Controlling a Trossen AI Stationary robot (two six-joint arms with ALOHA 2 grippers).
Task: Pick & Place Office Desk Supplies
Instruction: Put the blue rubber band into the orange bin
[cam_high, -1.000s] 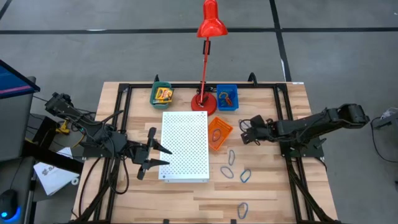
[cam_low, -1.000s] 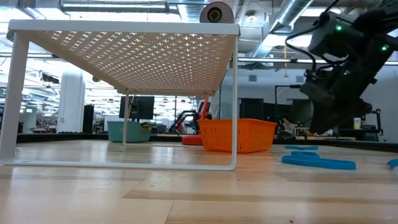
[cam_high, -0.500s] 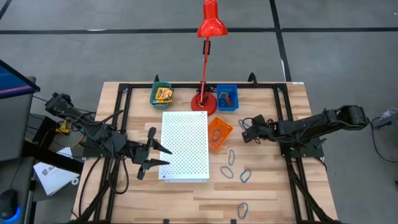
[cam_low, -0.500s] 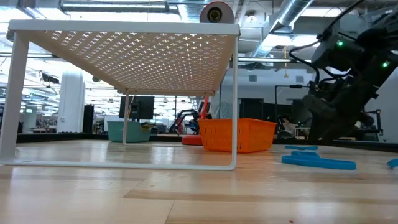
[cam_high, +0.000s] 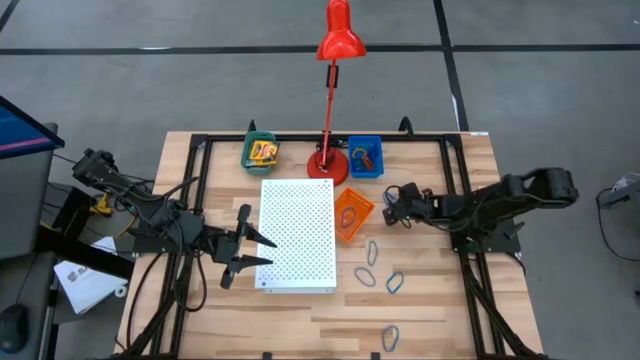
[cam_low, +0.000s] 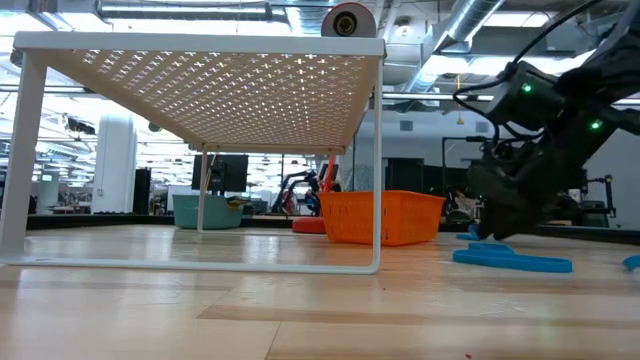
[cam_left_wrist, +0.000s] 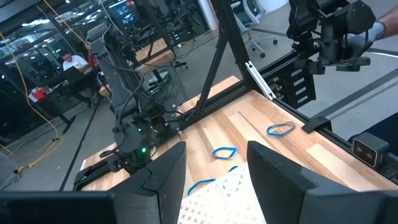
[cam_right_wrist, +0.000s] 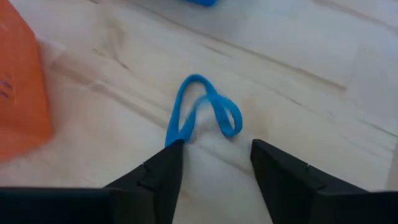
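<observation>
The right claw (cam_high: 389, 207) hangs just beside the orange bin (cam_high: 352, 213).

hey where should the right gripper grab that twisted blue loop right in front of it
Grip the blue loop at its raised crossover, coming straight down with the open right gripper, one finger on each side. It lies flat on the table, so the pinched middle stands up most, beside the orange bin.

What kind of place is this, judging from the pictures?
Probably a robotics lab or workshop. A wooden table in a black frame carries two robot arms; bare ceiling ducts run overhead; behind stand other rigs and a person at a desk.
</observation>
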